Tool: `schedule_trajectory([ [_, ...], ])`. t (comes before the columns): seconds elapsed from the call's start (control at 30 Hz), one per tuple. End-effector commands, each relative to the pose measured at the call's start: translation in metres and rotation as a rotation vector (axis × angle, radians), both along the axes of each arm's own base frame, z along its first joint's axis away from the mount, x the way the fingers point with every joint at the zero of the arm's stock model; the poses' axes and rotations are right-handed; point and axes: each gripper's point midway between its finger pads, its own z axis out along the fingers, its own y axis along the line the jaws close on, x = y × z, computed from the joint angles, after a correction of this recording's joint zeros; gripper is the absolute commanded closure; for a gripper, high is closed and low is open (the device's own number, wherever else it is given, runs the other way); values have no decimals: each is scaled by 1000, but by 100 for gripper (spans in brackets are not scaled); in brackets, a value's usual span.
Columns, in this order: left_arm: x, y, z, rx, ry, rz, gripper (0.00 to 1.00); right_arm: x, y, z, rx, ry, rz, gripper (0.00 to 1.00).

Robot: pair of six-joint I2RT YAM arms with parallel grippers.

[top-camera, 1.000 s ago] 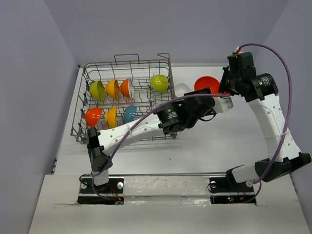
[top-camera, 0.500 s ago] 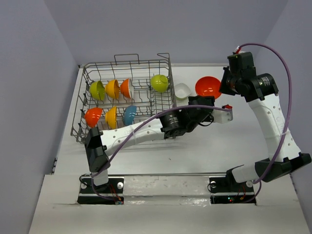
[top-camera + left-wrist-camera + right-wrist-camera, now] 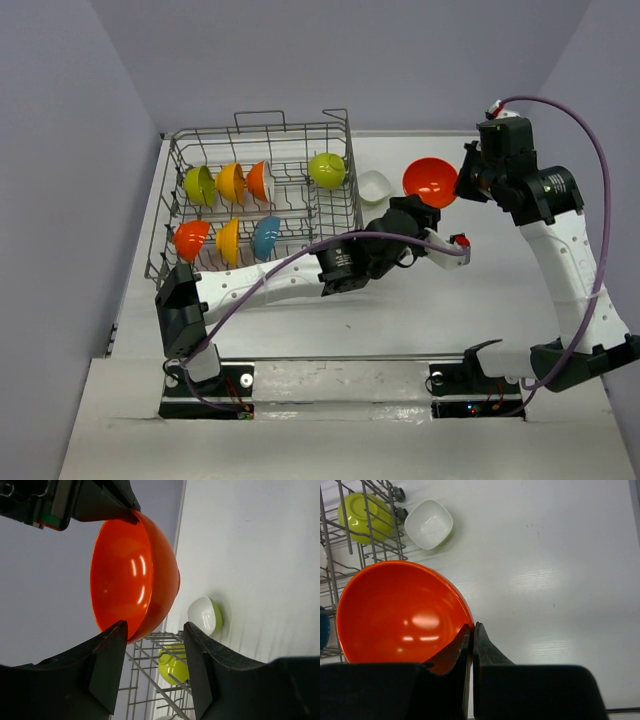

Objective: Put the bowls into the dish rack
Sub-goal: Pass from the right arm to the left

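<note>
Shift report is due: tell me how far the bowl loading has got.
Done: seven bowls stand in the dish rack. In hand: the right gripper pinches the rim of a red-orange bowl, the open left gripper close by. Left: that bowl and the white bowl on the table beside the rack.

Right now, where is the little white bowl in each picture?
Top external: the white bowl sits centre, just right of the dish rack.
Left wrist: lower middle, right of the red-orange bowl.
Right wrist: top left.
Shared landmark: the lime green bowl in the rack corner beside it.
</note>
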Motion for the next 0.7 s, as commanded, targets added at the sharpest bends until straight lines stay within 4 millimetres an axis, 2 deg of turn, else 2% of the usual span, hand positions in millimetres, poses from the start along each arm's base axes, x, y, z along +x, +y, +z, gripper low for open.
schedule_trajectory([
  [0.0, -1, 10, 68, -170, -134, -34, 39, 1, 1, 35, 25, -154, 13, 99],
  [0.2, 4, 11, 68, -164, -204, -31, 39, 0, 1, 36, 18, -171, 32, 99],
  [0.43, 4, 5, 68, -155, -193, -45, 39, 2, 3, 43, 27, -215, 46, 99],
  [0.67, -4, -3, 68, -148, -144, -82, 40, 13, 12, 50, 59, -255, 67, 99],
])
